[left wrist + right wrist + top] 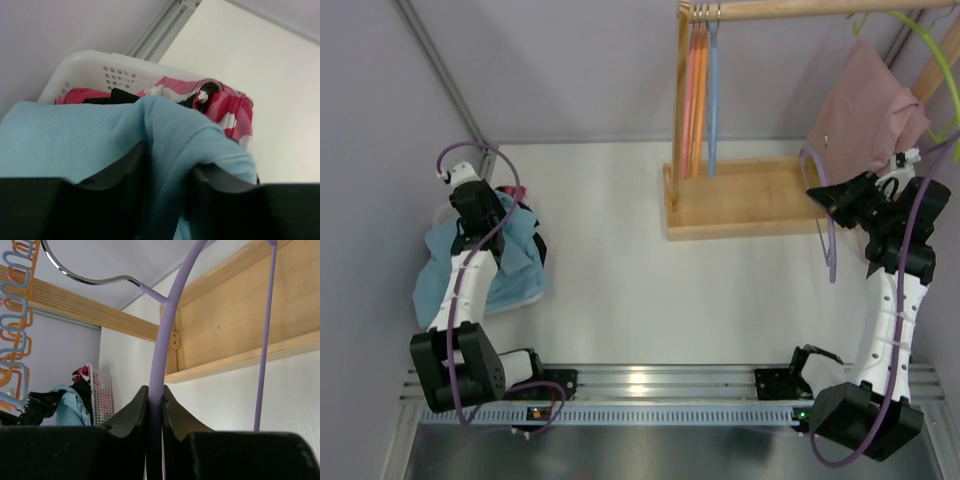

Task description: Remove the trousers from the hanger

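Trousers point(75, 135), light blue, draped over white basket point(85, 65) at left wall, between opening left gripper's fingers. Purple hanger point(160, 350) clamped tight in right gripper point(154, 392), beside wooden rack point(750, 200).

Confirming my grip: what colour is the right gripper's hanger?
Hanger is purple, clearest in right wrist view.

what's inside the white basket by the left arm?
Showing in the white basket: a pink-and-white patterned garment and a black item. The light blue garment between the left gripper's opening fingers covers the rest, so anything beneath it is hidden.
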You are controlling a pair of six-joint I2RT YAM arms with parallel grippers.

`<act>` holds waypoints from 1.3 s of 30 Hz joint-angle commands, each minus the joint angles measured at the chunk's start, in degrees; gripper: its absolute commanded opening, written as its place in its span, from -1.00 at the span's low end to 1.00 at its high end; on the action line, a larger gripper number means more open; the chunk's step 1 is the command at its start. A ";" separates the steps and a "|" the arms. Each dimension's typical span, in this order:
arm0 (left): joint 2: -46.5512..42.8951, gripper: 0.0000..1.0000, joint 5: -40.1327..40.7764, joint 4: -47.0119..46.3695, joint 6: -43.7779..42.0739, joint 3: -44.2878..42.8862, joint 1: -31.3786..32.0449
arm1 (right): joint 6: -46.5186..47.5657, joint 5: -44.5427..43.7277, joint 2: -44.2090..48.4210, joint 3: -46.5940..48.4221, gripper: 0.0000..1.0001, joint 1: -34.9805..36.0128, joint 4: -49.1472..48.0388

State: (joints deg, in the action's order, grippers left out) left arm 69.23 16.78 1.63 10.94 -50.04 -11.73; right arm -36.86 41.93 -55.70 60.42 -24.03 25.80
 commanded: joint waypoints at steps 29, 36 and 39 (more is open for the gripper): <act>-27.31 0.97 -26.44 14.10 -3.12 -10.34 0.30 | -8.22 -7.30 -13.28 32.55 -1.00 19.01 -9.45; -27.83 0.97 -26.18 14.02 -3.47 -10.69 0.30 | -9.73 -12.66 -21.81 43.28 -1.00 22.27 -10.42; -27.92 0.97 -26.35 14.02 -3.64 -10.69 0.39 | -8.93 -13.89 -24.62 48.37 -1.00 23.59 -10.60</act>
State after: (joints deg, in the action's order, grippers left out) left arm 42.09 -8.36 16.84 7.38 -59.51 -11.53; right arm -46.50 30.59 -79.66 102.19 -2.17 20.86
